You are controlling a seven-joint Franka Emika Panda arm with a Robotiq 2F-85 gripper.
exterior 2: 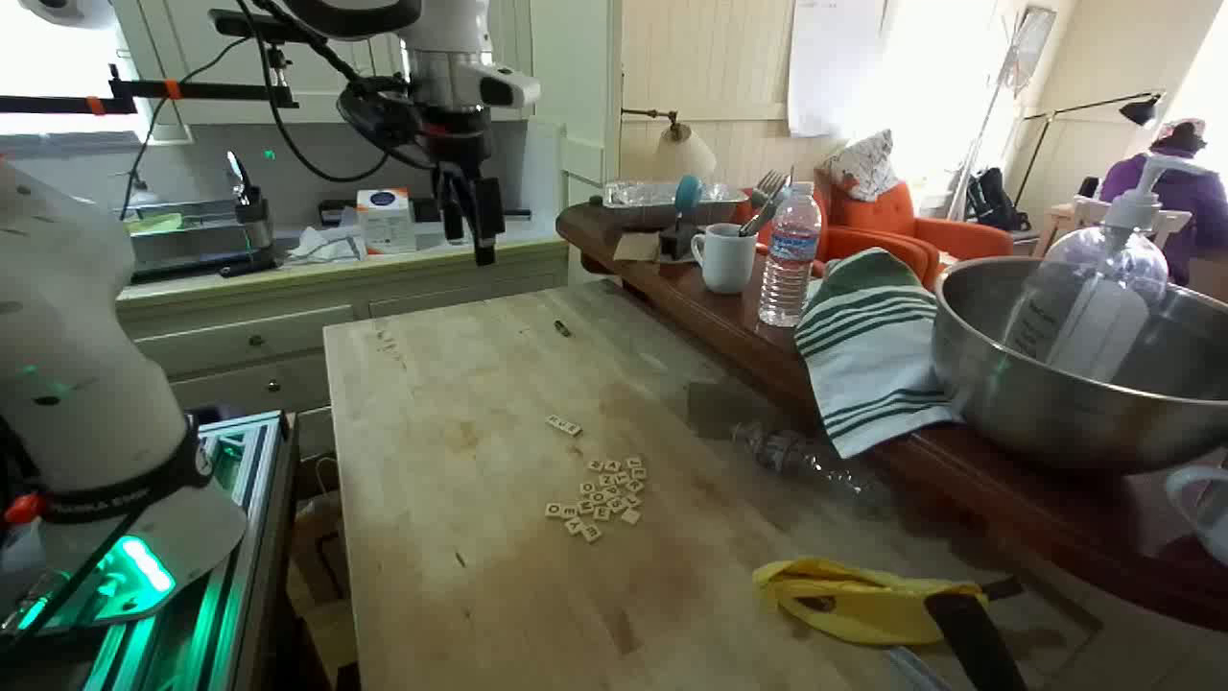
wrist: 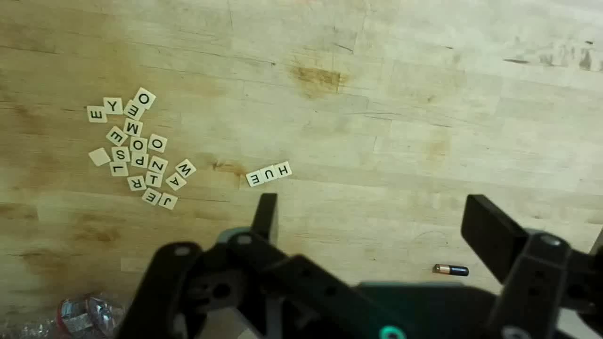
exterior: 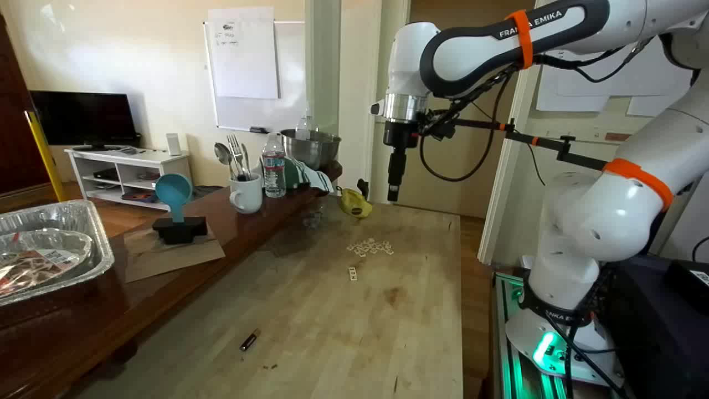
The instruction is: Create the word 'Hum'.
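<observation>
While our gripper (wrist: 372,213) hangs high above the table (wrist: 358,141), its fingers spread wide, we see a row of three tiles (wrist: 269,174) reading HUE edge to edge, near but apart from a jumbled cluster of letter tiles (wrist: 138,144).

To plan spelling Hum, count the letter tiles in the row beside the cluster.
3: E tile nearest the cluster, U tile in the middle, H tile farthest; none seems hidden.

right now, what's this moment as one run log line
gripper: open, empty, above table | tile row: reads HUE | loose tiles: clustered apart | HUM: not yet spelled
</observation>
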